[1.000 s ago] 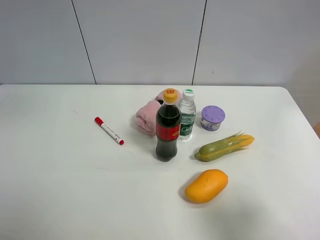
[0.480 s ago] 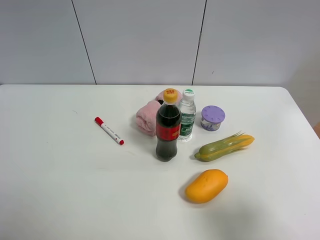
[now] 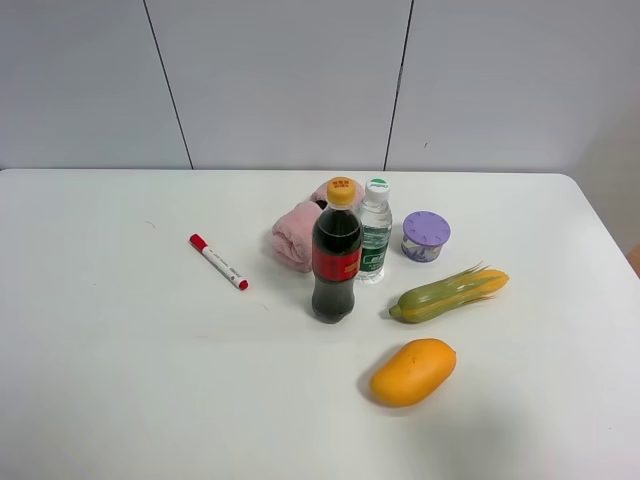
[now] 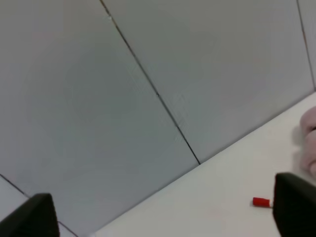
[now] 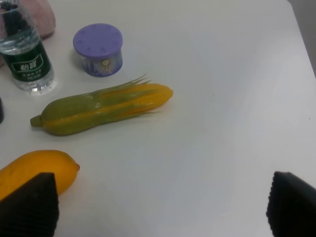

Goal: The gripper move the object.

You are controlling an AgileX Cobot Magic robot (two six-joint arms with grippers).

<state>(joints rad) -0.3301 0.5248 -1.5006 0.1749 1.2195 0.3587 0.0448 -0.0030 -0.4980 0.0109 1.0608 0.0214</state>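
Note:
The corn cob (image 3: pixel 448 293), green husk with a yellow tip and spiky leaf ends, lies on the white table (image 3: pixel 120 380) right of centre. It also shows in the right wrist view (image 5: pixel 98 109). My right gripper (image 5: pixel 160 205) is open and empty; only its two dark fingertips (image 5: pixel 29 205) show, wide apart, above the table and short of the corn. My left gripper (image 4: pixel 163 212) is open and empty, tilted up toward the grey wall. Neither arm shows in the exterior high view.
An orange-yellow mango (image 3: pixel 412 371) lies in front of the corn. A cola bottle (image 3: pixel 336 262), a water bottle (image 3: pixel 374 235), a purple-lidded jar (image 3: pixel 426 235) and a pink cloth (image 3: pixel 300 230) cluster behind it. A red-capped marker (image 3: pixel 218 261) lies to the left.

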